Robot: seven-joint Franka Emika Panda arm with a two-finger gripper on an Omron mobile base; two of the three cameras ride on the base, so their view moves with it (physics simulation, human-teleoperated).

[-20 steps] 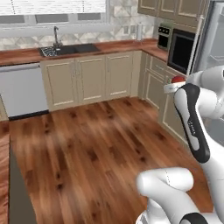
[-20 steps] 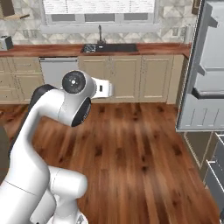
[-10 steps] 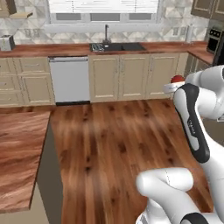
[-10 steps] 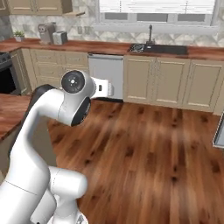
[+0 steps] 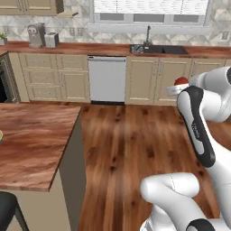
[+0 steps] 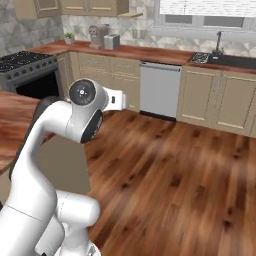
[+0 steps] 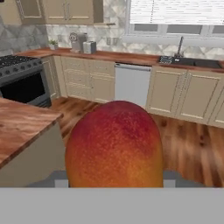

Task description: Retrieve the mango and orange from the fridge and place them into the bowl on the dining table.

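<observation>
Red-orange fruit: the mango [image 7: 114,144] sits directly in front of the hand camera, large and central; in the left base view it shows as a small red cap [image 5: 181,81] at the top of the arm's forward end.
Tool: the tool [image 7: 114,177] is clamped on the mango; grey finger parts show just beside the fruit's lower left and lower right, and the contact points themselves are hidden behind the fruit.
Mango position: held up in the air above the wood plank floor [image 5: 135,140], well apart from the cabinets.
Bench: the dining table, a glossy reddish-brown wood top with beige sides [image 5: 31,144], lies at the left of the left base view; its corner [image 7: 22,122] shows at the left of the hand view, below and beside the mango.
Far wall: beige base cabinets [image 5: 149,79] under a wood worktop, with a pale dishwasher front [image 5: 107,79] between them.
Sink: dark basin with a faucet [image 5: 155,47], set in the worktop below the window [image 5: 151,9].
Stove: grey range with black top [image 6: 25,70] at the left of the right base view.
Small appliances: two grey units [image 5: 43,36] stand on the worktop, side by side.
</observation>
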